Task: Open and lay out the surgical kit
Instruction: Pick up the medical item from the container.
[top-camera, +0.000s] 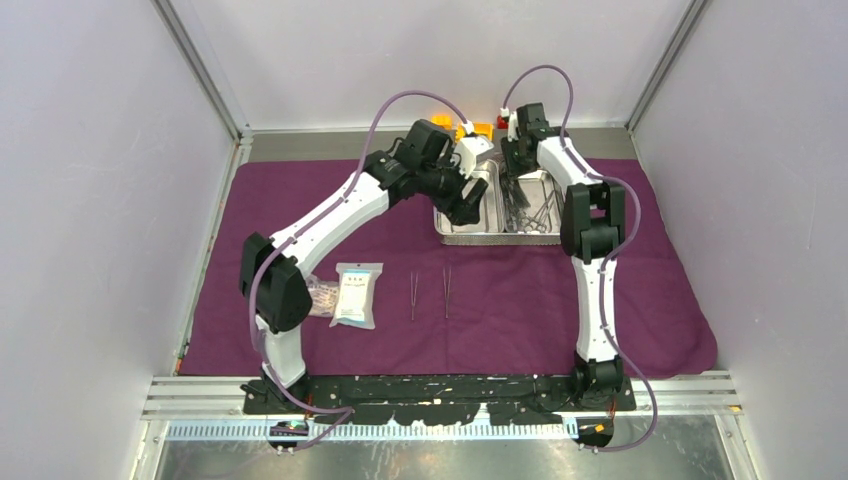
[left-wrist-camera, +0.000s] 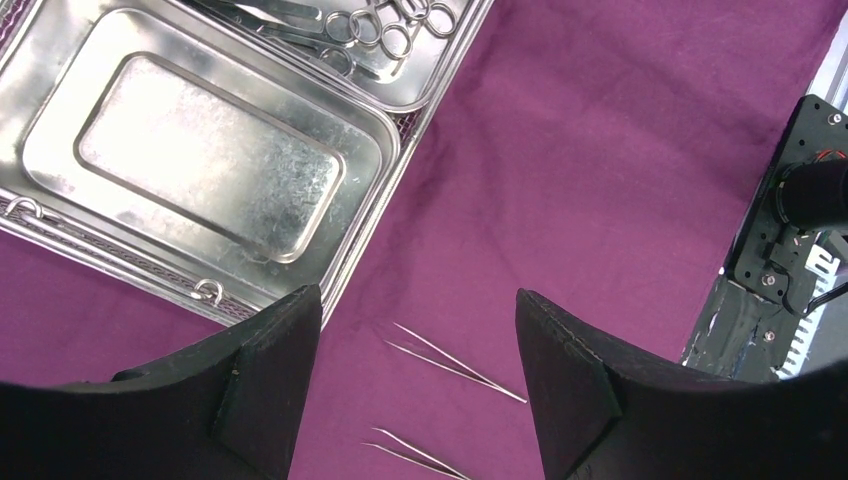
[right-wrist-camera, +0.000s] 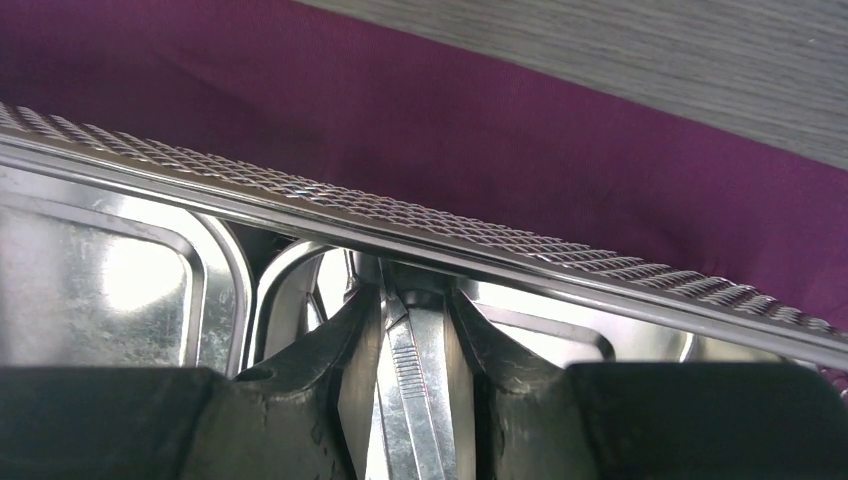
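Note:
The dark-purple cloth (top-camera: 640, 300) lies spread flat. The steel tray (top-camera: 470, 236) stands on it at the back. Its left compartment (left-wrist-camera: 200, 160) is empty and its right compartment holds scissors and clamps (top-camera: 532, 210), which also show in the left wrist view (left-wrist-camera: 385, 30). My left gripper (top-camera: 470, 208) hangs open and empty (left-wrist-camera: 418, 300) over the tray's near edge. My right gripper (top-camera: 517, 172) is down in the right compartment's far end, part open around a ridged steel instrument (right-wrist-camera: 415, 380). Two tweezers (top-camera: 412, 295) (top-camera: 447, 292) lie on the cloth (left-wrist-camera: 455, 362) (left-wrist-camera: 415, 455). Two clear packets (top-camera: 357, 295) (top-camera: 322, 297) lie to their left.
Yellow and orange toy bricks (top-camera: 470, 128) and a red one (top-camera: 502, 122) sit on the bare table behind the cloth. Grey walls enclose both sides and the back. The right arm's base (left-wrist-camera: 800, 220) shows at the cloth's near edge.

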